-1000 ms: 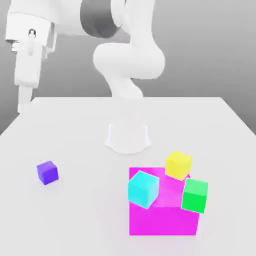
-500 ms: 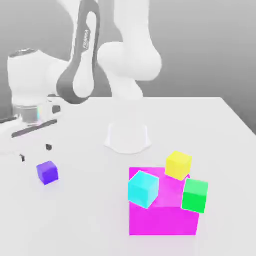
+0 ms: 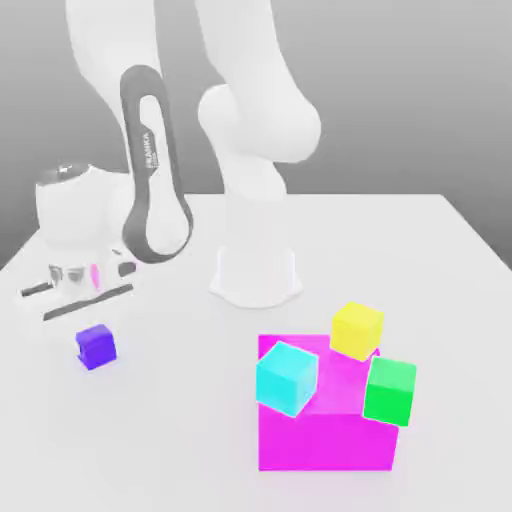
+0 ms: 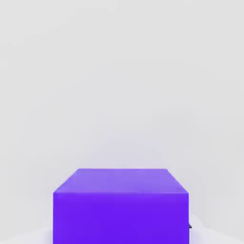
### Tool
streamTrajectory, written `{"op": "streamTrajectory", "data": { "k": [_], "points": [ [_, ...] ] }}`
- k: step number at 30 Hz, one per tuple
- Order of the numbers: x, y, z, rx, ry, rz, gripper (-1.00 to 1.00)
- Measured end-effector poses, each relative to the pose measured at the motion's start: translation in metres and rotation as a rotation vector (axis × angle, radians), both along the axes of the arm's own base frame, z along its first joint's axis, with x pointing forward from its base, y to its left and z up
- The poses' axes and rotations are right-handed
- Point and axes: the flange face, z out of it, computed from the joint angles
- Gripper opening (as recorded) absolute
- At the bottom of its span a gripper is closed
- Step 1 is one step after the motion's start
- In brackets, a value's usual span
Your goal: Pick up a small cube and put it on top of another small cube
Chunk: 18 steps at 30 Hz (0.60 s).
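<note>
The end effector hangs low over the desk at the exterior view's left, its fingers drawn nearly together around the small cube, which sits on the desk surface directly beneath the hand. In the hand view the small cube looms close, solid purple-blue, its top face level and its front face square to the camera. The white arm bends down to the hand from its round base at the desk's middle. Well apart, toward the exterior view's right, a big magenta block stands on the desk. A cyan cube, a yellow cube and a green cube sit tilted against its top, overlapping its edges.
</note>
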Motion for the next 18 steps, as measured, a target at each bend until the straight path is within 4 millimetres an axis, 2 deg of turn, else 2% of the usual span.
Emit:
{"op": "streamTrajectory", "data": {
  "k": [8, 11, 13, 16, 18],
  "points": [
    [0.001, 0.000, 0.060, 0.001, -0.002, -0.003, -1.00],
    [0.047, 0.036, 0.086, 0.007, -0.014, 0.083, -1.00],
    [0.076, 0.068, 0.105, 0.012, -0.023, 0.143, -1.00],
    [0.112, 0.127, 0.133, 0.019, -0.030, 0.241, -1.00],
    [0.128, 0.172, 0.151, 0.022, -0.031, 0.309, -1.00]
  ]
}}
